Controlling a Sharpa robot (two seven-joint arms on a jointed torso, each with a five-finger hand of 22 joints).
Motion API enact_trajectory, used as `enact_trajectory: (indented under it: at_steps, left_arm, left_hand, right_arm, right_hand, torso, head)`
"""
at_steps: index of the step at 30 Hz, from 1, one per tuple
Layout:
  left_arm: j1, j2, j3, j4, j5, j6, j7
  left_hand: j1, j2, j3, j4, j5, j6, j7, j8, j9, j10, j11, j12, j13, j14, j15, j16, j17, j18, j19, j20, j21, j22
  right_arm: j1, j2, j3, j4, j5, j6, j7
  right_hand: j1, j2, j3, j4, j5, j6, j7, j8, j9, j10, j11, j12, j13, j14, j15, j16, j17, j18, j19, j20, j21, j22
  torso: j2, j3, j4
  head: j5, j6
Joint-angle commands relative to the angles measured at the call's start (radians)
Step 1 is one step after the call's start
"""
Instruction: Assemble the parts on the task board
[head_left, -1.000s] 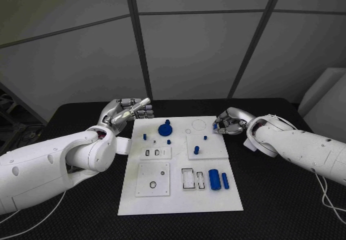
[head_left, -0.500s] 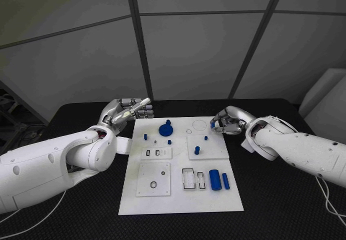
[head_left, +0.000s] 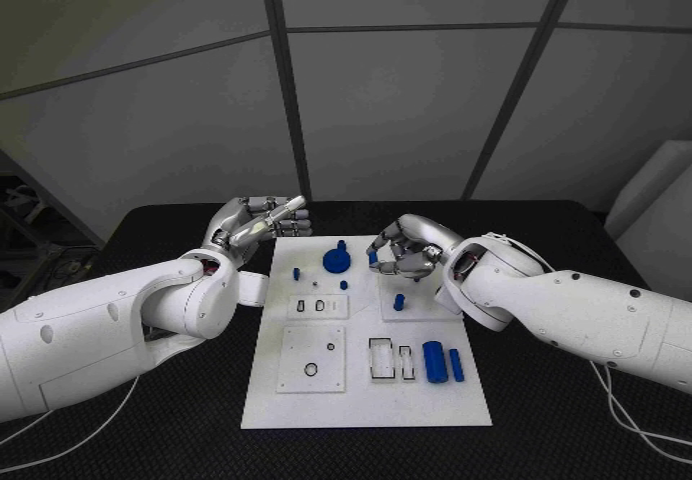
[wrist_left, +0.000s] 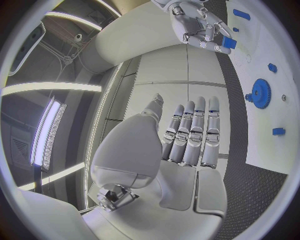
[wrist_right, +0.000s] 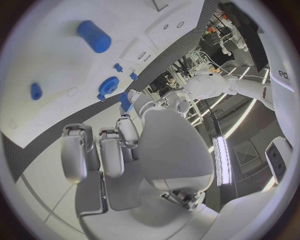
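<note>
The task board is seen lying flat in the middle of the black table. The right hand is held over the far part of the board, its fingers curled, and a small blue part is pinched at its fingertips; the same part is seen at those fingertips in the left wrist view. The part is held clear of the board.

The left hand is raised beside the board's far left corner. Its fingers are held straight and side by side, and nothing is held in it.

A blue gear is found on the far part of the board, just beside the right hand. A short blue peg is found upright on the raised square plate below that hand. Two small blue pieces are noted near the gear. Near the board's right edge a thick blue cylinder and a thinner blue rod are laid side by side, next to two rectangular slots.
</note>
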Motion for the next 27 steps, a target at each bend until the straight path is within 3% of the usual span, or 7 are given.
enact_trajectory:
  at_steps: [1,4,6,8,13,27]
  left_arm:
    - [0.001,0.005,0.001,-0.003,-0.007,0.015,0.001]
    - [0.001,0.007,0.001,-0.005,-0.007,0.015,0.001]
    - [0.001,0.008,0.001,-0.006,-0.007,0.015,0.001]
    - [0.001,0.009,0.001,-0.007,-0.007,0.015,0.001]
    - [0.002,0.012,0.001,-0.009,-0.007,0.014,0.001]
    - [0.002,0.014,0.001,-0.011,-0.007,0.013,0.002]
  left_hand:
    - [0.003,0.003,0.002,-0.004,-0.004,0.007,0.000,-0.005,0.000,0.002,0.001,-0.003,-0.001,0.003,0.003,-0.004,0.001,0.007,-0.006,0.003,-0.004,-0.002]
    - [0.003,0.004,0.002,-0.004,-0.004,0.008,-0.001,-0.004,0.000,0.003,0.000,-0.003,-0.001,0.003,0.003,-0.004,0.002,0.007,-0.006,0.003,-0.004,-0.002]
    - [0.003,0.004,0.002,-0.004,-0.004,0.008,-0.001,-0.004,0.000,0.003,0.000,-0.003,-0.001,0.003,0.003,-0.004,0.002,0.007,-0.006,0.003,-0.004,-0.002]
    - [0.003,0.004,0.002,-0.004,-0.004,0.008,-0.001,-0.004,0.000,0.003,0.000,-0.003,-0.001,0.003,0.003,-0.004,0.002,0.007,-0.006,0.003,-0.004,-0.002]
    - [0.002,0.004,0.002,-0.004,-0.004,0.008,-0.001,-0.004,0.000,0.004,0.000,-0.003,-0.001,0.003,0.002,-0.004,0.002,0.007,-0.006,0.003,-0.004,-0.002]
    - [0.002,0.004,0.002,-0.004,-0.004,0.008,-0.001,-0.004,0.000,0.004,0.000,-0.003,-0.001,0.003,0.002,-0.004,0.002,0.007,-0.006,0.003,-0.004,-0.002]
  right_arm:
    - [0.002,0.038,0.000,0.002,-0.076,0.012,-0.079]
    - [0.002,0.074,-0.001,-0.005,-0.098,0.024,-0.101]
    - [0.001,0.086,-0.010,-0.006,-0.106,0.029,-0.110]
    - [0.001,0.099,-0.027,-0.008,-0.116,0.035,-0.122]
    - [0.000,0.133,-0.054,-0.018,-0.137,0.052,-0.142]
    - [-0.007,0.179,-0.079,-0.043,-0.170,0.071,-0.168]
  right_hand:
    - [0.007,0.000,0.005,-0.002,-0.002,0.001,-0.003,0.004,0.012,-0.007,0.001,-0.008,-0.004,0.092,-0.006,0.000,0.208,-0.016,0.033,-0.007,0.007,0.175]
    - [0.007,0.000,0.005,-0.002,-0.002,0.001,-0.003,0.004,0.012,-0.009,0.001,-0.010,-0.006,0.092,-0.006,-0.001,0.206,-0.016,0.033,-0.007,0.007,0.175]
    - [0.007,0.000,0.005,-0.002,-0.002,0.001,-0.003,0.004,0.012,-0.009,0.001,-0.010,-0.006,0.092,-0.006,-0.001,0.206,-0.016,0.033,-0.007,0.007,0.175]
    - [0.007,0.000,0.005,-0.002,-0.002,0.001,-0.003,0.004,0.012,-0.009,0.001,-0.010,-0.006,0.092,-0.006,-0.001,0.206,-0.016,0.033,-0.007,0.007,0.175]
    - [0.006,-0.001,0.006,-0.002,0.000,0.001,-0.002,0.004,0.012,-0.012,0.002,-0.013,-0.010,0.091,-0.005,-0.003,0.204,-0.016,0.033,-0.007,0.007,0.175]
    - [0.004,-0.003,0.007,-0.002,0.002,0.000,-0.002,0.004,0.012,-0.013,0.003,-0.015,-0.011,0.091,-0.005,-0.003,0.203,-0.016,0.032,-0.006,0.006,0.175]
  torso:
    - [0.002,-0.0002,0.0008]
    - [0.002,-0.0002,0.0000]
    - [0.002,0.0003,-0.0005]
    - [0.002,0.0009,-0.0006]
    - [0.002,0.0014,-0.0013]
    - [0.001,0.0013,-0.0016]
  head:
    - [0.007,-0.003]
    - [0.011,-0.006]
    - [0.013,-0.008]
    - [0.014,-0.010]
    - [0.017,-0.017]
    - [0.020,-0.027]
